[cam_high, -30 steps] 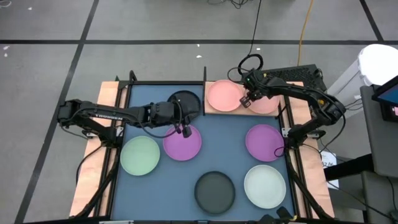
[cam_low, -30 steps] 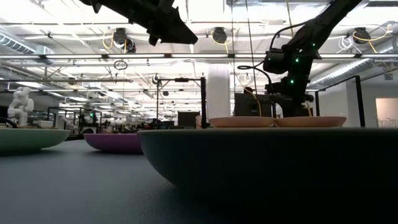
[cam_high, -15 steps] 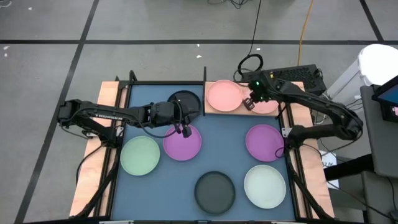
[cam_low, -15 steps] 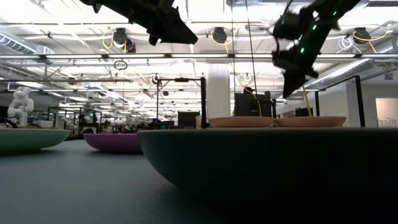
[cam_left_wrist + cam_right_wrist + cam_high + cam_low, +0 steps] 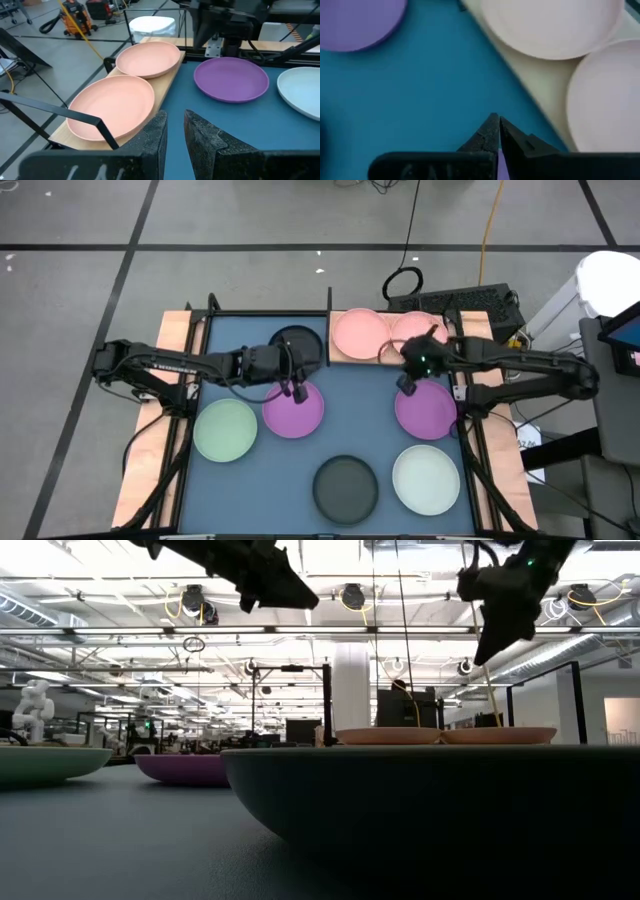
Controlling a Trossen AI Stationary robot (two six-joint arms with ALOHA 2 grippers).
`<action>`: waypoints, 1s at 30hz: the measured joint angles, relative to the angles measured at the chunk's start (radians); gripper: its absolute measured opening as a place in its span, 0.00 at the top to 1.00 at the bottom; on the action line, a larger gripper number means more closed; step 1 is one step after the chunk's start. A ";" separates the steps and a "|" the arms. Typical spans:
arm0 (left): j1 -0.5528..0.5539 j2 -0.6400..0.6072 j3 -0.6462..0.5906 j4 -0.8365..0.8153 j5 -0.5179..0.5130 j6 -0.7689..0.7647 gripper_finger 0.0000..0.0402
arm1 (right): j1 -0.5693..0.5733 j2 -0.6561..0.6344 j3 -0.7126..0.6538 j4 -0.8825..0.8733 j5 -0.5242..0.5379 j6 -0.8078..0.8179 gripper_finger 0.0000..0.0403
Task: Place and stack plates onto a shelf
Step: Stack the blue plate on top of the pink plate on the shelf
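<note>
Resting on shelf: two round pink plastic plates point(image 5: 360, 333) side by side on light wooden rectangular board point(image 5: 338, 356).
Right pincer point(image 5: 405, 384): pressed together, empty, above purple plate point(image 5: 427, 409).
Left pincer point(image 5: 298, 391): slightly spread, empty, over second purple plate point(image 5: 292, 411).

Place: a robotics lab or an industrial test hall is showing here, not a home.
Ceiling point(image 5: 330, 600): bare beams, pipes and hanging cables are running across it, with bright lamps shining between them.
Floor point(image 5: 200, 240): grey concrete with dark lines is lying around the table point(image 5: 150, 460), and loose cables point(image 5: 405, 280) are trailing over it.
Room behind: black metal frames point(image 5: 290, 690) and other work stations are standing in rows, and a small white humanoid robot point(image 5: 32, 710) is sitting at the far side.
Equipment: an orange vacuum cleaner point(image 5: 75, 12) is standing on the floor beyond the table.
</note>
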 joint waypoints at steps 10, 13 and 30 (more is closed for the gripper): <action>-0.022 0.000 0.000 -0.083 0.003 -0.037 0.82 | 0.256 0.000 0.000 0.068 0.037 0.031 1.00; -0.029 0.000 0.000 -0.125 0.003 -0.063 0.82 | 0.320 0.000 0.000 0.079 0.037 0.034 1.00; -0.117 0.000 0.000 -0.175 0.003 -0.100 0.82 | 0.494 0.000 -0.065 0.117 0.046 0.098 1.00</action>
